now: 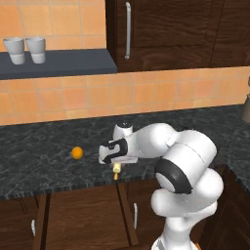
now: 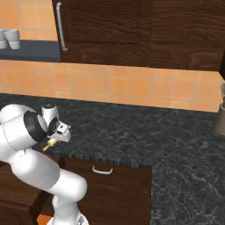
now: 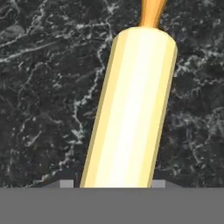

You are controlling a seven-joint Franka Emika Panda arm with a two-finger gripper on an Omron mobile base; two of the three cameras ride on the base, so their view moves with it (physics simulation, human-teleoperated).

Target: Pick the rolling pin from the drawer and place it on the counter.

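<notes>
Rolling pin (image 3: 131,109): smooth cream cylinder, tapered orange handle, above the surface.
Tool (image 1: 116,164): closed on the rolling pin.
Surface (image 1: 44,146): dark marbled stone.
Wall (image 1: 73,97): orange tiles.

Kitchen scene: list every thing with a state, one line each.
rolling pin: held in the gripper, above the counter.
gripper: shut on the rolling pin.
drawer: closed below the counter edge.
counter: under the hand, pin not yet set down.
orange ball: resting on the counter.
cups: upright on the wall shelf.

White arm (image 1: 188,171), dark joints
</notes>
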